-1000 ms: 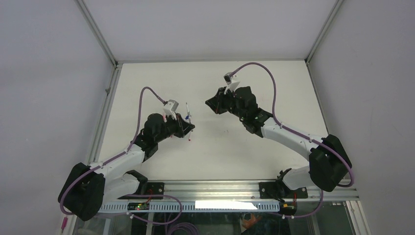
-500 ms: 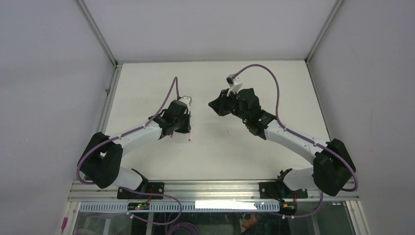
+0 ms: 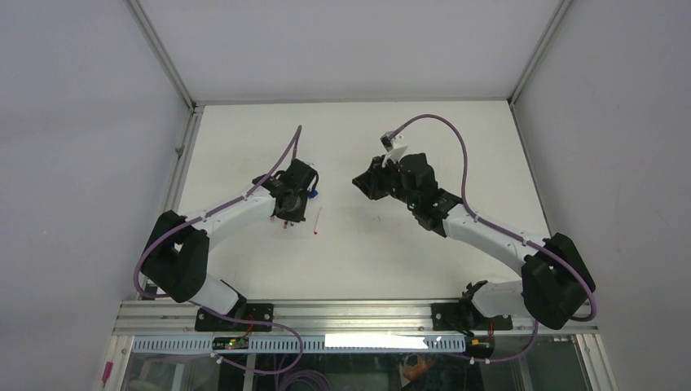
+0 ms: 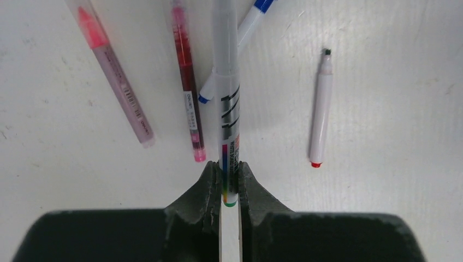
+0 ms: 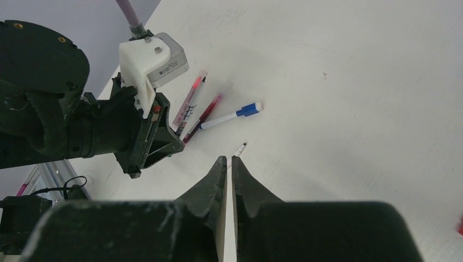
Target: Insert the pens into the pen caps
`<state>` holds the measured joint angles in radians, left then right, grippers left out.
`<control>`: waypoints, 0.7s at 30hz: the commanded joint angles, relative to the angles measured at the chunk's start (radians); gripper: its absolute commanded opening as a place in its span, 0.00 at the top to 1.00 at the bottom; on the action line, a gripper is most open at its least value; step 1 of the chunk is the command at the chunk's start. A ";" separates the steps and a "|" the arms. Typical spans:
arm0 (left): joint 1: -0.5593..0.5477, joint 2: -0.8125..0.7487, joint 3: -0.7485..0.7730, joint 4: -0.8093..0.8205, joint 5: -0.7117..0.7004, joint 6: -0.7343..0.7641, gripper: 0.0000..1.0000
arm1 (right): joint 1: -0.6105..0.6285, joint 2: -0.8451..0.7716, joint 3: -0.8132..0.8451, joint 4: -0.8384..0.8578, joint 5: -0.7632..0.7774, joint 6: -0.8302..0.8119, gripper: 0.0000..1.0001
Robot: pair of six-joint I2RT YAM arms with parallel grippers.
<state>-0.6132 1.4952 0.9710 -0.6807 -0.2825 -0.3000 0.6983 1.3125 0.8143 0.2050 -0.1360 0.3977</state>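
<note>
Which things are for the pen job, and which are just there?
For the job: white pen in left gripper, pink pen, dark red pen, blue-ended pen, black-tipped pen.
Just there: purple cable, table.

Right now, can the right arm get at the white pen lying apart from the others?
Probably yes: the white pen lies alone just ahead of the right gripper, which is shut and empty; it must open first.
</note>
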 commanded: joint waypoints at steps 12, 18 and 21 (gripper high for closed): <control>0.136 -0.008 -0.047 0.033 0.149 0.023 1.00 | -0.024 -0.095 -0.070 0.081 -0.054 0.011 0.90; 0.150 0.010 -0.040 0.036 0.177 0.023 1.00 | -0.026 -0.100 -0.074 0.082 -0.060 0.012 0.90; 0.154 0.010 -0.042 0.035 0.163 0.020 0.93 | -0.029 -0.102 -0.076 0.083 -0.062 0.013 0.90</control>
<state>-0.4694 1.5036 0.9195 -0.6689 -0.1425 -0.2943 0.6758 1.2427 0.7399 0.2352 -0.1802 0.4026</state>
